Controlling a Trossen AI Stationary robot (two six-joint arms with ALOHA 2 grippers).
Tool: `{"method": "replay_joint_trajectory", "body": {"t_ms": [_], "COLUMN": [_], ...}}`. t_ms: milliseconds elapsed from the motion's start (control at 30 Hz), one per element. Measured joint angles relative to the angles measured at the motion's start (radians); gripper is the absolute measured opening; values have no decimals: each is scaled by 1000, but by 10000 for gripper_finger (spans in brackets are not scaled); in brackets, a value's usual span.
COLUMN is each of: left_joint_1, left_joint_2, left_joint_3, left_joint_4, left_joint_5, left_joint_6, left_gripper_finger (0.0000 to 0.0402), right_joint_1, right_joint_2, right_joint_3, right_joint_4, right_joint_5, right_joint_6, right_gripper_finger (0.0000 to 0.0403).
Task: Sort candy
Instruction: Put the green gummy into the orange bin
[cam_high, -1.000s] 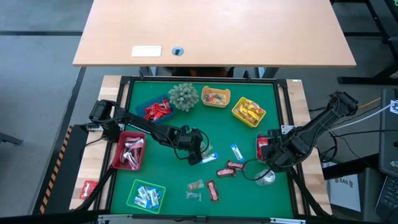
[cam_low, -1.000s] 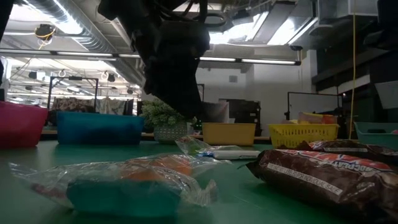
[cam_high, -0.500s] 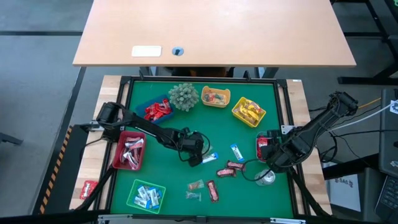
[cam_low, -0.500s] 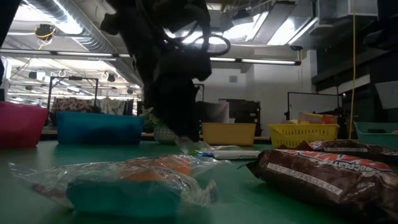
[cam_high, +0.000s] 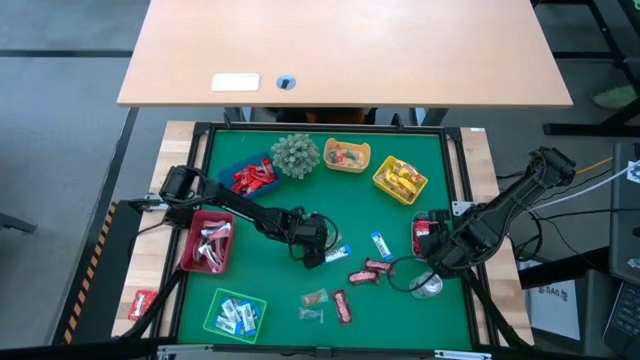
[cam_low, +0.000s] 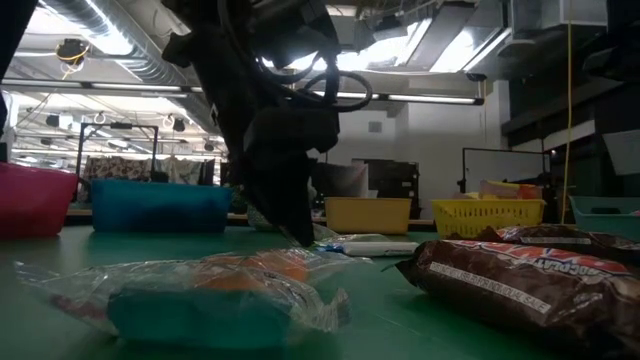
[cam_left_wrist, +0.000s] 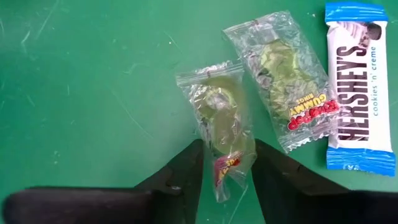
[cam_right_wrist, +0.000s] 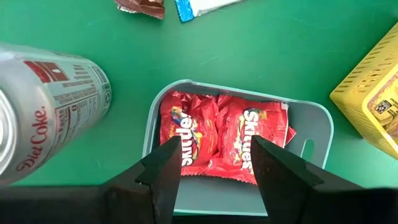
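Left hand (cam_left_wrist: 227, 177) is down at centre of the green worktop (cam_high: 300, 210), fingers (cam_left_wrist: 180, 171) straddling a clear gummy-ring packet (cam_left_wrist: 222, 124) with a narrow gap; the wrapper's lower end sits between the tips, can't tell if it's actually pinched. In the left wrist frame that packet's long axis runs near vertical, label end at the bottom toward the hand. Second clear gummy packet (cam_left_wrist: 283, 81) just right of it, tilted, long axis from upper left to lower right. White-blue Hershey's bar (cam_left_wrist: 360, 87) at right edge of that frame, long axis vertical, text reading bottom to top. High view: loose candy (cam_high: 362, 272) scattered centre to lower right of the mat, brown bars mostly lying roughly horizontal, one blue-white piece (cam_high: 381, 244) diagonal. Right hand (cam_right_wrist: 214, 165) is at the right side of the worktop, fingers apart and gripping nothing, over a grey tray (cam_right_wrist: 320, 140) of red Skittles packs (cam_right_wrist: 252, 140); Diet Coke can (cam_right_wrist: 50, 99) stands upright at left of the right wrist frame. Sorted trays: blue (cam_high: 225, 172), pink (cam_high: 190, 250), green (cam_high: 215, 305), two yellow (cam_high: 380, 180). Spiky plant ball (cam_high: 295, 153) at top centre. Wooden table (cam_high: 340, 50) beyond the mat. Low view: room with ceiling strip lights (cam_low: 430, 98), duct (cam_low: 130, 40) upper left.
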Motion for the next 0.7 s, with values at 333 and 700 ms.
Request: {"method": "replay_joint_trajectory", "body": {"t_ms": [333, 700], "left_joint_1": [0, 60], "left_joint_2": [0, -74], "left_joint_3": [0, 0], "left_joint_4": [6, 63], "left_joint_5": [1, 8], "left_joint_6": [0, 31], "left_gripper_finger": [14, 1], "right_joint_1": [0, 0], "right_joint_2": [0, 0], "right_joint_3": [0, 0], "right_joint_4": [1, 6], "right_joint_5": [1, 2], "right_joint_6": [0, 0], "right_gripper_finger": [189, 189]}}
